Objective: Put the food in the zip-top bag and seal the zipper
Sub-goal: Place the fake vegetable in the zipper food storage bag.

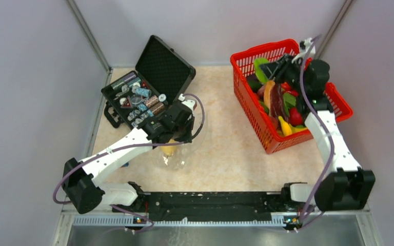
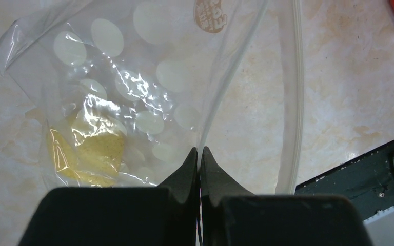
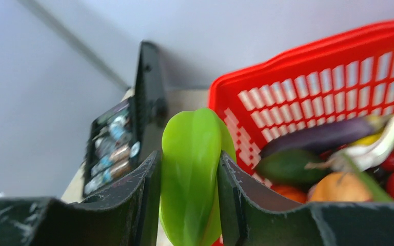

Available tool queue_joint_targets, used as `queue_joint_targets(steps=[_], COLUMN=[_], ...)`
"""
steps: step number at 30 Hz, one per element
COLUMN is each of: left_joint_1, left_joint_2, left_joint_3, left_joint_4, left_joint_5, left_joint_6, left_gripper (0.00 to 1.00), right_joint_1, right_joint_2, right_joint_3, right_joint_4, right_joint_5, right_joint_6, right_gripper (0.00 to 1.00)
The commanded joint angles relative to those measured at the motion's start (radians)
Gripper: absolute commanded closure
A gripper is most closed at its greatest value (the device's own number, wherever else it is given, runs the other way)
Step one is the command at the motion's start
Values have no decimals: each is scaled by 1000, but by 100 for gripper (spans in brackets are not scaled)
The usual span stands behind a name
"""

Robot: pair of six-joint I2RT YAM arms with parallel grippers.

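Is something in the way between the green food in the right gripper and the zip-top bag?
Nothing visible lies on the table between the green food and the zip-top bag; only the left gripper, shut on the bag's edge, hangs over it.

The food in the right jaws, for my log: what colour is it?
The food piece is bright green, clearest in the right wrist view.

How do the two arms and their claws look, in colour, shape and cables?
The left arm and the right arm have white link shells and black joint housings. A thin purple cable loops along each. The left claw and the right claw each have two black wedge-shaped fingers narrowing to the tips; the right ones show pale scuffs.
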Motion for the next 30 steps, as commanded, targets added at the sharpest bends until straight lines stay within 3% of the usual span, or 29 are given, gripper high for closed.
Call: queue_joint_targets(steps=[1, 10, 21, 27, 30], left_joint_1=[2, 2, 2, 1, 1], left_joint_2=[-49, -60, -63, -88, -90], left_joint_3=[-3, 20, 11, -39, -48], left_joint_4=[62, 77, 87, 138, 152], left_joint_5=[-18, -25, -21, -30, -32], left_joint_6=[-22, -32, -44, -74, -85], left_gripper=[100, 100, 100, 100, 100], right_joint_1=[57, 356, 656, 731, 764], right_joint_2=[-184, -396, -240, -191, -190], right_joint_3=[-117, -350, -421, -478, -474], right_joint_4=[31, -13, 120, 237, 196], right_joint_5=[-157, -91, 154, 320, 433], right_joint_6=[66, 118, 288, 462, 497], right_gripper=[100, 100, 100, 100, 100])
